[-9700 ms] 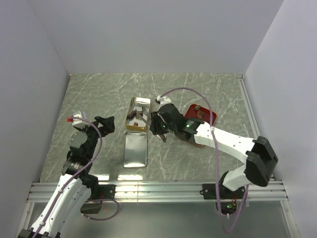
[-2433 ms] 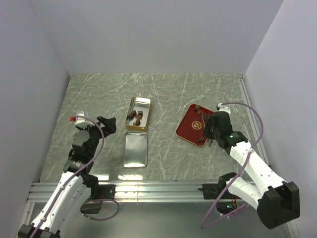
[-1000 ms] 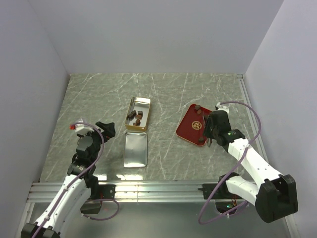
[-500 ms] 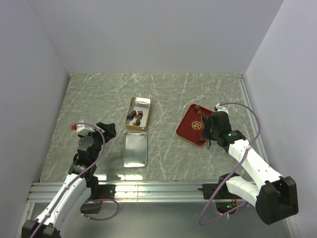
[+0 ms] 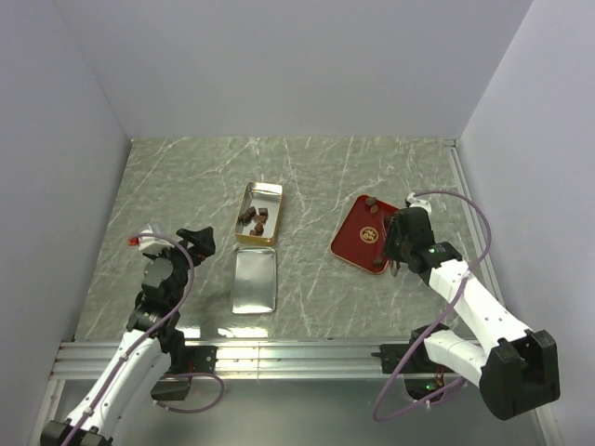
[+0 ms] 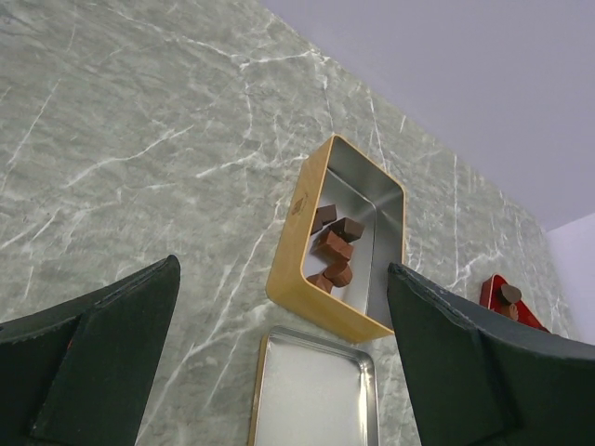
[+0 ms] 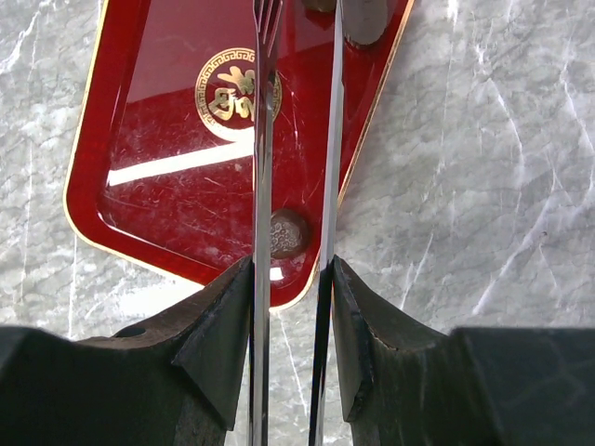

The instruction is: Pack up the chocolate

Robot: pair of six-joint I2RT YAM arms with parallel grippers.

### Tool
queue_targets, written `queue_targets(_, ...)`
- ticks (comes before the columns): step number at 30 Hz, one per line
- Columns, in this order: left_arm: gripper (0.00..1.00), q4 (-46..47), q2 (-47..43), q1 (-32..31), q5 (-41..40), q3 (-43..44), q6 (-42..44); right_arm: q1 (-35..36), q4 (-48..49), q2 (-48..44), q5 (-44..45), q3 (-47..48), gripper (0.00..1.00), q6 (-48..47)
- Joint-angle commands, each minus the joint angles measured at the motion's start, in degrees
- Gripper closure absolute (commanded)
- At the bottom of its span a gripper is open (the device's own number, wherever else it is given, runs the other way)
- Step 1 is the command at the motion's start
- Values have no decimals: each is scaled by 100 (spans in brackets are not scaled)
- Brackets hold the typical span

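Several chocolate chunks [image 5: 255, 219] lie in the open gold tin [image 5: 263, 191], which also shows in the left wrist view [image 6: 299, 290] with its chunks [image 6: 333, 245]. More chocolate sits on the red tray [image 5: 358, 232]: two pieces at its far corner [image 5: 371, 200] and one at its near edge [image 5: 376, 264]. My right gripper [image 5: 398, 251] is shut on metal tweezers [image 7: 262, 139], whose two blades reach past the near-edge piece [image 7: 284, 232], slightly apart. My left gripper [image 5: 200, 240] is open and empty, left of the tin.
The tin's lid [image 5: 254, 281] lies inside-up just in front of the tin, also in the left wrist view [image 6: 311, 390]. The tray's gold-rimmed edge [image 7: 358, 149] borders bare marble on the right. White walls enclose the table.
My right arm went from the tin to the red tray and now holds still over its right edge. My left arm has shifted slightly, still open.
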Motion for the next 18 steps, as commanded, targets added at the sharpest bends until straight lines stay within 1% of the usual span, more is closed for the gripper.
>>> queue_targets(1,0,80,-62,-29,-110,-49,9,-39,154,112,84,155,55,-22)
queue_targets(5,1,80,-53,-81,-145,-49,17,-47,260,324,49,111,56,-22)
queue_targets(12,0,71,-80,-143,-207,-49,35,-39,260,421,198,155,57,-31)
queue_targets(18,1,36,-97,-187,-242,-32,26,-30,260,421,225,146,67,-22)
